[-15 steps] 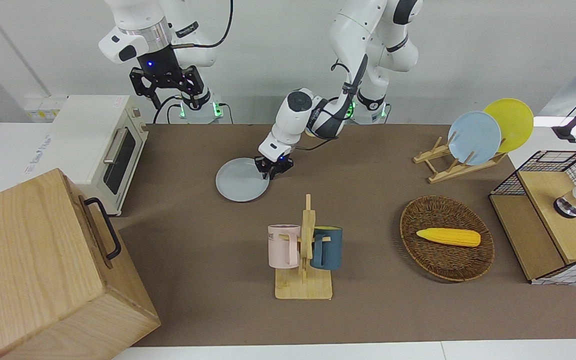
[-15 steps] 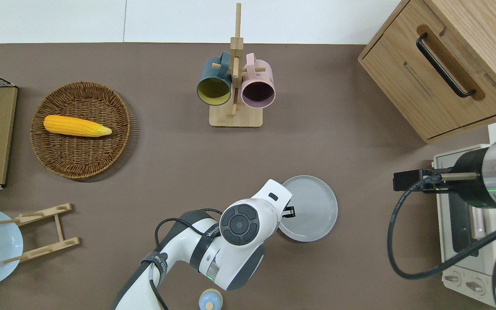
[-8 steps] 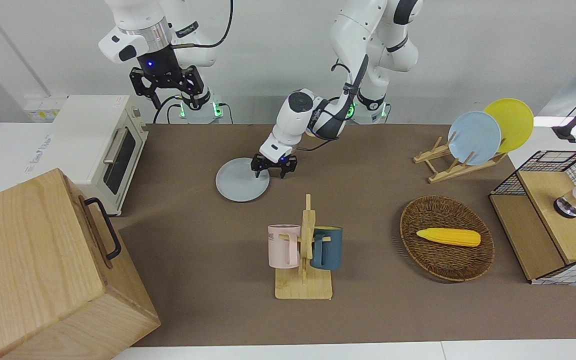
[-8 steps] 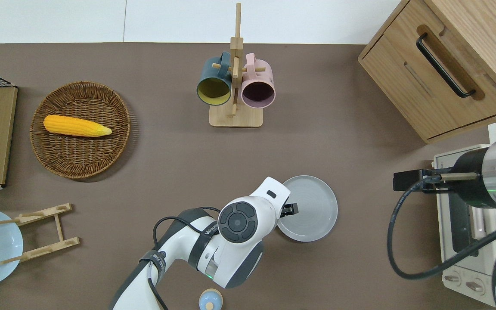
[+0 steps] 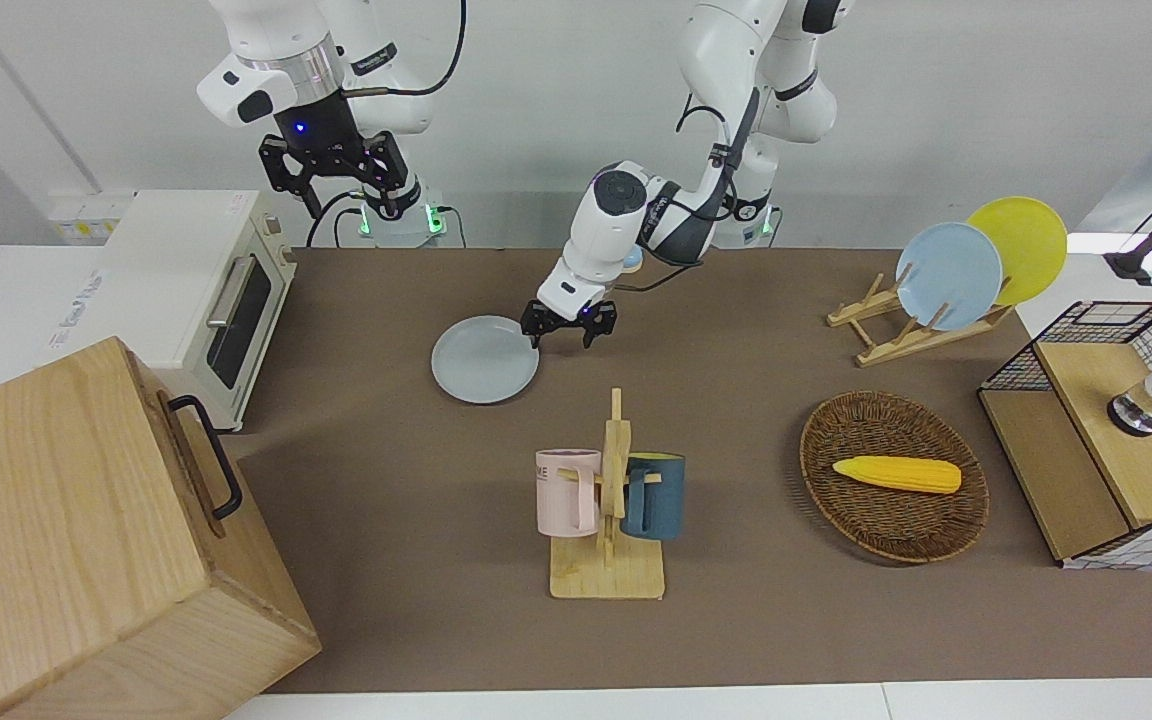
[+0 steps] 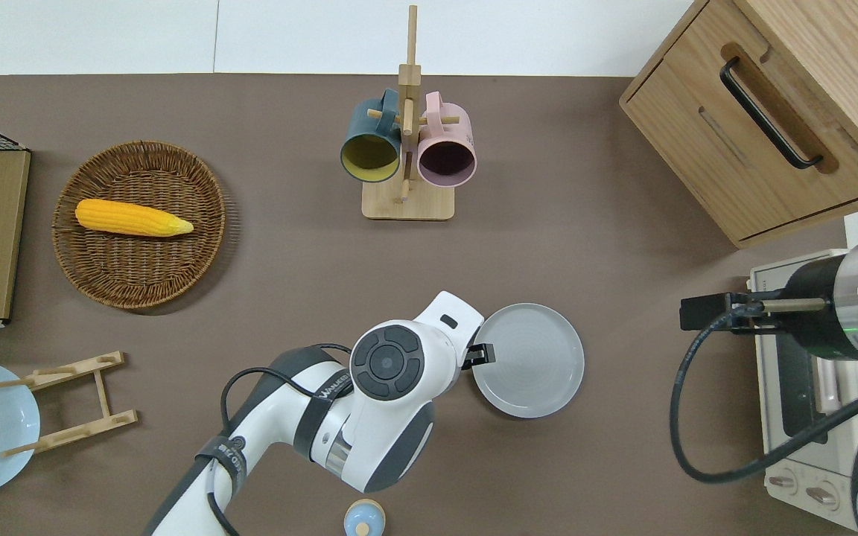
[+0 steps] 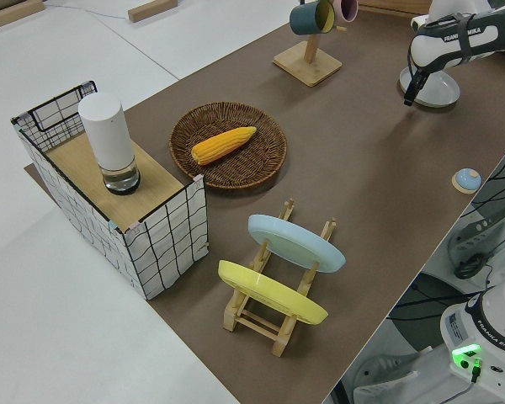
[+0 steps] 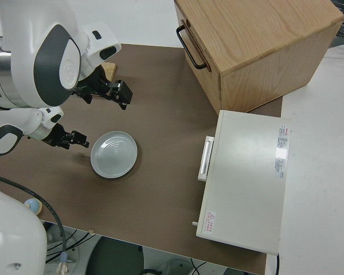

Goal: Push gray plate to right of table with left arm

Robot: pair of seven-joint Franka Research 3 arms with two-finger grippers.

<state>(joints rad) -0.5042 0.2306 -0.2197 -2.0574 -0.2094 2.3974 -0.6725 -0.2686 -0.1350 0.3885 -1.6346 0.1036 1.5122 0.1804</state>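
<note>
The gray plate (image 5: 485, 359) (image 6: 528, 359) (image 8: 114, 154) lies flat on the brown table (image 5: 736, 330), toward the right arm's end and nearer to the robots than the mug rack. My left gripper (image 5: 566, 336) (image 8: 69, 139) hangs open just off the plate's rim, on the side toward the left arm's end, with nothing between its fingers. In the overhead view the left arm's wrist hides most of that gripper; one fingertip (image 6: 484, 353) shows at the plate's edge. The right arm is parked, its gripper (image 5: 336, 180) open.
A mug rack (image 5: 608, 500) with a pink and a blue mug stands farther from the robots. A wicker basket (image 5: 893, 510) holds corn. A plate rack (image 5: 921, 315), wire crate (image 5: 1106, 430), toaster oven (image 5: 196, 290), wooden cabinet (image 5: 86, 540) and small round knob (image 6: 363, 517) are also there.
The left gripper has opened, risen from the plate's rim and drawn back toward the left arm's end. The plate stays almost where it was. The right arm has not moved.
</note>
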